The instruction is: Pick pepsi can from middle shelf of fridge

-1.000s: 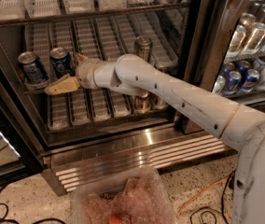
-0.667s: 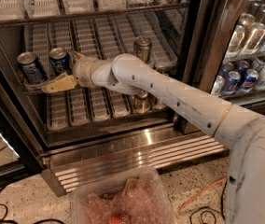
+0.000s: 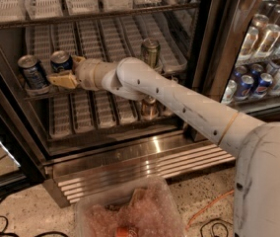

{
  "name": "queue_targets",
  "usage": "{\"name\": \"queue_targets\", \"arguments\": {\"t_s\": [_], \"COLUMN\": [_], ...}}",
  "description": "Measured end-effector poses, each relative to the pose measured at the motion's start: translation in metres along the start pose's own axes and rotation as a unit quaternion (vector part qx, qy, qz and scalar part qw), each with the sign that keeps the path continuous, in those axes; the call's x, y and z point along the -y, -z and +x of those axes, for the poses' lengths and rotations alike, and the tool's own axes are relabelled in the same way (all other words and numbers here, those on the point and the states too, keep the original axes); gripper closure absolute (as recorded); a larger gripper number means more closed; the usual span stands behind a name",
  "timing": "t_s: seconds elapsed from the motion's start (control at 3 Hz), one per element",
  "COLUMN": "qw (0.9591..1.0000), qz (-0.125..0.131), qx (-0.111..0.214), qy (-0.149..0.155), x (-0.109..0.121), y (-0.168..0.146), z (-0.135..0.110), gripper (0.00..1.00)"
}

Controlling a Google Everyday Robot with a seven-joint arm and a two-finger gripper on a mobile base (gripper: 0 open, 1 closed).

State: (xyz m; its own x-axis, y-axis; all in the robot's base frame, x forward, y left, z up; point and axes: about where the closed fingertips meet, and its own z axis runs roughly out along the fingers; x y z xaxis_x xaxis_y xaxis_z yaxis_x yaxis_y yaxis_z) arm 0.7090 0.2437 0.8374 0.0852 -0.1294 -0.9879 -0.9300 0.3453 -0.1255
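Note:
The fridge (image 3: 205, 58) stands open with its ribbed steel base (image 3: 145, 163) below. On the middle shelf (image 3: 111, 42), lined with white slotted trays, three cans stand. The deep-blue pepsi can (image 3: 61, 60) is at the left front. A paler blue-and-white can (image 3: 32, 72) is to its left. A greenish-gold can (image 3: 151, 52) is further right. My gripper (image 3: 60, 79) reaches in from the right. It sits at the right of the pepsi can, with its open fingers on either side of it, pointing left toward the gap between the two blue cans. My white arm hides part of the shelf.
Another can (image 3: 149, 107) stands on the lower shelf under my arm. A clear plastic bin (image 3: 130, 212) sits on the floor in front. A second fridge (image 3: 258, 78) full of cans and bottles is at the right. Cables (image 3: 2, 223) lie on the floor at the left.
My gripper has moved slightly deeper in, closer to the pepsi can. The cans have not moved.

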Motion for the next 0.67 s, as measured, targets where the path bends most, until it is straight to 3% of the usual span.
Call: {"name": "queue_targets", "arguments": {"t_s": [0.67], "qw": [0.9999], "qz": [-0.007], "qx": [0.016], "qy": [0.002], "x": [-0.0023], "y": [-0.0027], "z": [-0.0059], "gripper": [0.87]}}
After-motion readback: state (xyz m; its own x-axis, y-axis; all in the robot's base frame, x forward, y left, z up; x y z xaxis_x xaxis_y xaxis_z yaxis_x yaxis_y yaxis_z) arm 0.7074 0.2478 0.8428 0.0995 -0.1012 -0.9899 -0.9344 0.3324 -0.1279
